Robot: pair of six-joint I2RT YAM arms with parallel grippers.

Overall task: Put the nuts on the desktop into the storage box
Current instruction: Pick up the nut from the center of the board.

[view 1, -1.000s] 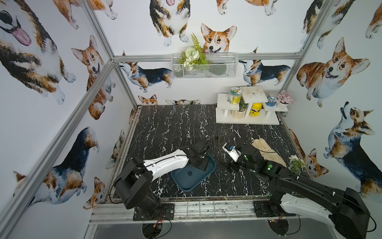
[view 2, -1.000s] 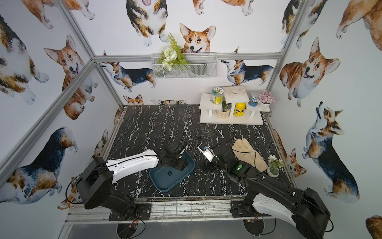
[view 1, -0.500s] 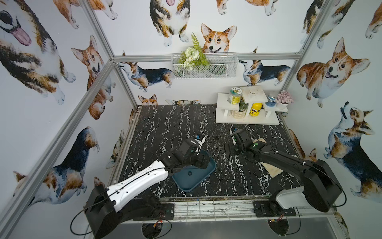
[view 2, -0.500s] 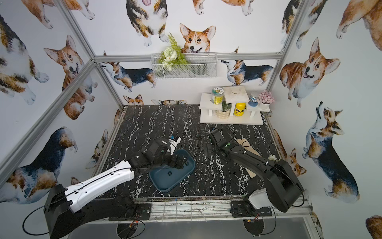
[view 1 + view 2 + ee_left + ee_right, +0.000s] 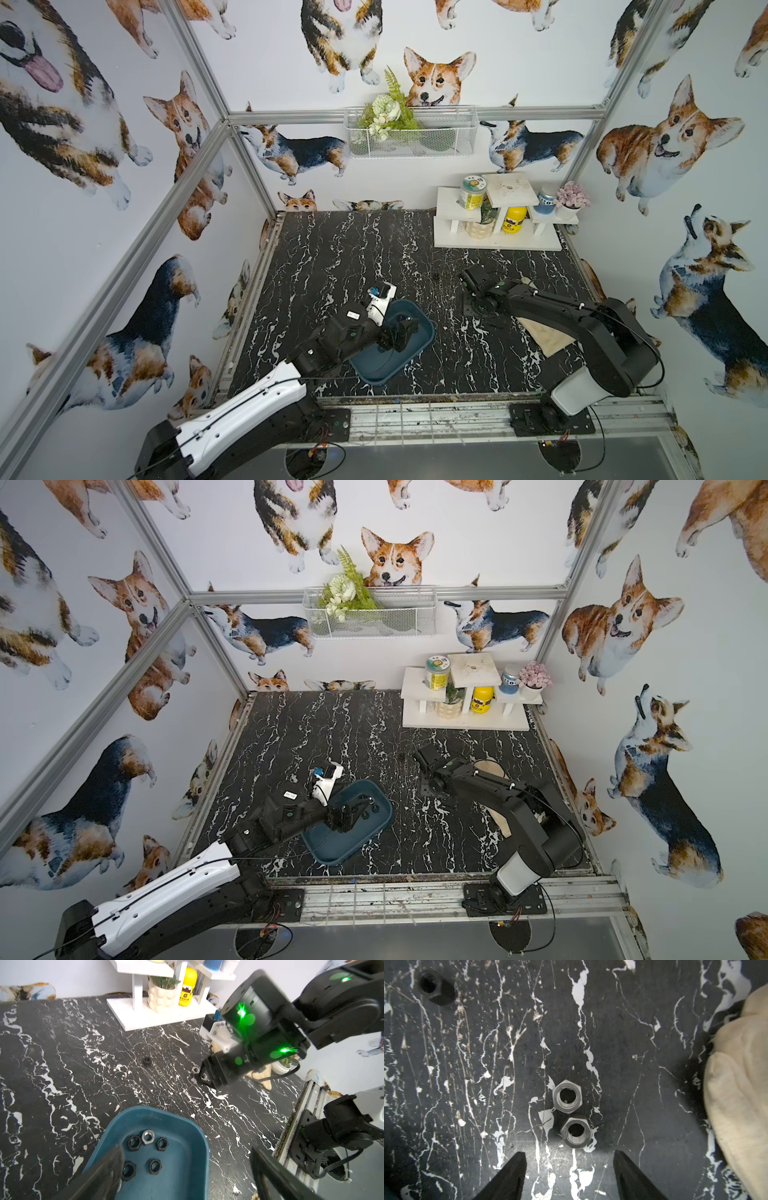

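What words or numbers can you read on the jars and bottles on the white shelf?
None can be read.
Yellow bottle: dark label with print, too blurred.
Green-labelled jar: print too small.
Blue jar: pale letters, too small.
White sticker on the left arm: too small.

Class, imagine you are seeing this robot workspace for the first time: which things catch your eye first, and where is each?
The corgi-printed walls surround everything. On the black white-veined marble desktop, near its front edge, sits a shallow teal-blue plastic storage box holding small hexagonal metal nuts, with the left gripper open over it. Two silver nuts lie touching on the desktop just ahead of the right gripper.
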